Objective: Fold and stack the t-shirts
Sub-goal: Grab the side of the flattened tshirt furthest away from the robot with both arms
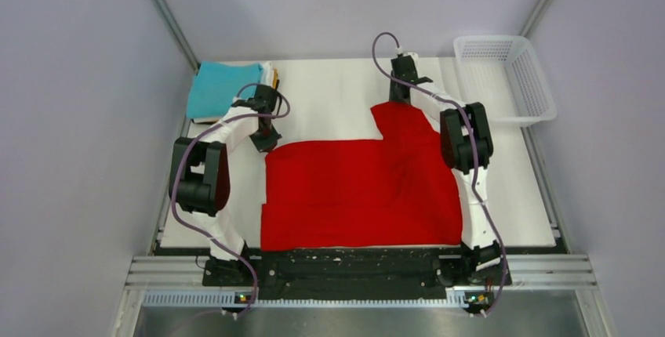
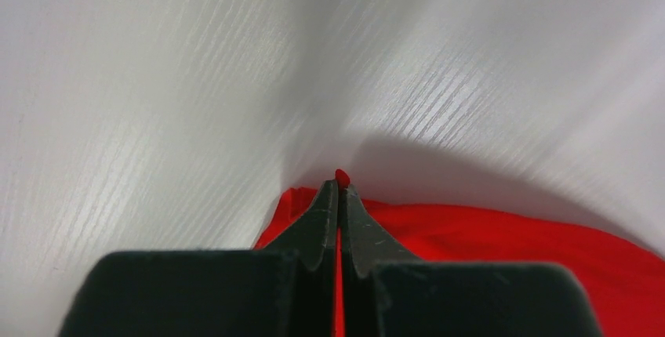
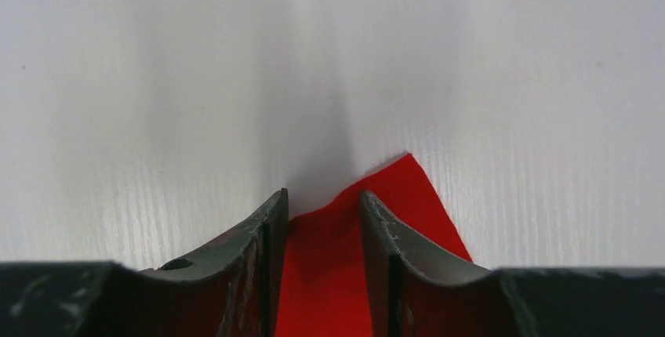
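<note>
A bright red t-shirt (image 1: pixel 361 192) lies spread flat on the white table (image 1: pixel 329 86), with one part reaching toward the far right. My left gripper (image 1: pixel 265 143) is at the shirt's far left corner. In the left wrist view this gripper (image 2: pixel 339 184) is shut on a pinch of the red cloth (image 2: pixel 502 235). My right gripper (image 1: pixel 400 96) is at the far end of the reaching part. Seen from the right wrist, the right gripper (image 3: pixel 323 200) has its jaws apart, straddling a flat red corner (image 3: pixel 409 186).
A stack of folded shirts with a teal one (image 1: pixel 219 88) on top sits at the far left corner. A white mesh basket (image 1: pixel 506 78) stands at the far right, partly off the table edge.
</note>
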`<state>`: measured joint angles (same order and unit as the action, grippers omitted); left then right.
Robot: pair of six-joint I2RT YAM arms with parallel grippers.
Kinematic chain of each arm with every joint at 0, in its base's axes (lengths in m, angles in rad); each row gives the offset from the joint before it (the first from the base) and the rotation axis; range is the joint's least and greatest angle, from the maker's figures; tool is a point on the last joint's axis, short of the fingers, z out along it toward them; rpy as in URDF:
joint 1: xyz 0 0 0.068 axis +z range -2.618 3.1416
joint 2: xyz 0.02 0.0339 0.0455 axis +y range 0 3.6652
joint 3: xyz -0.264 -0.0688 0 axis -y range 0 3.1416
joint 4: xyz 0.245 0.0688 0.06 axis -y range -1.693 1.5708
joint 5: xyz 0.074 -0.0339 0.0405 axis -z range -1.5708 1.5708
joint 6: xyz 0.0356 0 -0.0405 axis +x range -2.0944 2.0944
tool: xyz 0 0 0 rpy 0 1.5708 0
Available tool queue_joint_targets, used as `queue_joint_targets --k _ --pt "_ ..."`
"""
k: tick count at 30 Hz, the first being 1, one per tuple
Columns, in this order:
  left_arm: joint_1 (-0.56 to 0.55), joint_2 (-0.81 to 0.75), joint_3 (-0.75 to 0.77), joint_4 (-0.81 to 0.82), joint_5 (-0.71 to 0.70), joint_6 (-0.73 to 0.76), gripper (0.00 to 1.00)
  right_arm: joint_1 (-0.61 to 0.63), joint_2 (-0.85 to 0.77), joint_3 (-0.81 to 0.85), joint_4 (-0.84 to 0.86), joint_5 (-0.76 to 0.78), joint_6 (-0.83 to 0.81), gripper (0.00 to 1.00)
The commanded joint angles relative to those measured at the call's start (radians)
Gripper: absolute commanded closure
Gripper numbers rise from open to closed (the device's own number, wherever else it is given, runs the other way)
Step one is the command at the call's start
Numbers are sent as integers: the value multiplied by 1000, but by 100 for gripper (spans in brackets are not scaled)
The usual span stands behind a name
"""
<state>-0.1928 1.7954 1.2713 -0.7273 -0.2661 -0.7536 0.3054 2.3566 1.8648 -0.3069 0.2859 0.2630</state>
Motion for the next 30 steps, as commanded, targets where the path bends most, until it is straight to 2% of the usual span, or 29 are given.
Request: queue_joint_targets --k 1,4,8,12,21,30 --pt "-4 -33 8 -20 -4 16 100 -12 -32 -66 -28 -18 22 71" --pt "-4 -43 11 -25 -13 15 100 -11 -77 -129 46 -28 41 87" --pt "-4 -60 23 -22 8 12 100 -12 -156 -168 107 -12 53 100" --pt "-6 -86 14 -17 15 13 100 -12 -266 -248 159 -2 55 100" --pt "-19 -163 -42 10 56 19 100 -7 -625 -593 183 -47 88 100" --pt "-62 -316 -190 40 52 -14 100 46 -1062 -860 10 19 109 100"
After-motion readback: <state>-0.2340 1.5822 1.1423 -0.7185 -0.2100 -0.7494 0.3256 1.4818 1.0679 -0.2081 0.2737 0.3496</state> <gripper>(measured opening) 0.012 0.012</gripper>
